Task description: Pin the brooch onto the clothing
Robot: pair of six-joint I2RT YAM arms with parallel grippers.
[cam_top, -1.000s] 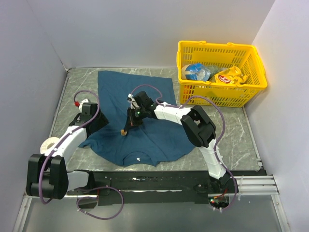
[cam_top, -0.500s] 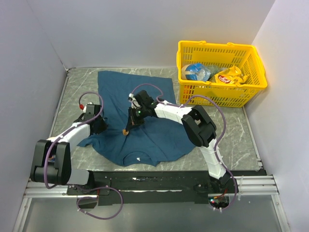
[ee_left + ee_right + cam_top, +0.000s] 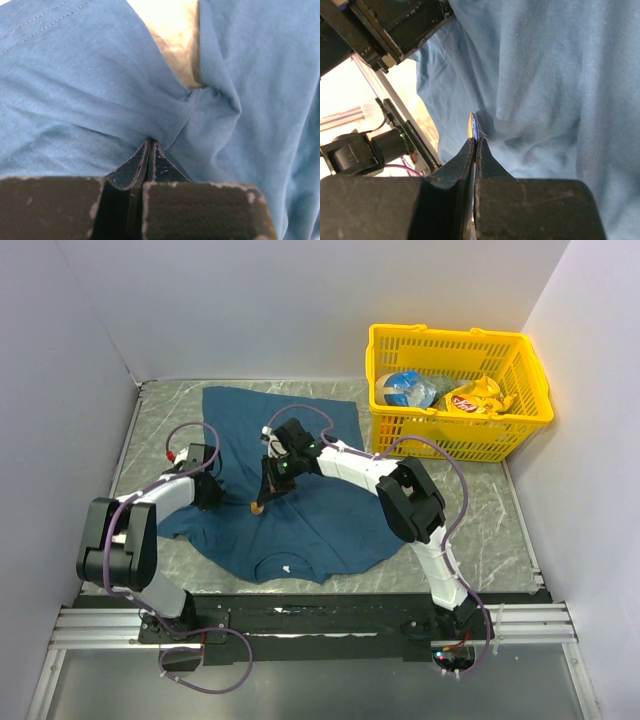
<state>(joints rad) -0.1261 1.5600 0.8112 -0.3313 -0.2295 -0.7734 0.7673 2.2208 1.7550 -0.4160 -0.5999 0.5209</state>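
Overhead, the T-shirt (image 3: pixel 300 530) lies spread on the table (image 3: pixel 480 520), and the brooch (image 3: pixel 258 507) is an orange speck at the right gripper (image 3: pixel 262 498) tip, over the cloth. The right wrist view shows the jaws clamped on the brooch's thin edge. The left wrist view shows the left gripper (image 3: pixel 151 146) pinched together on a shirt fold.
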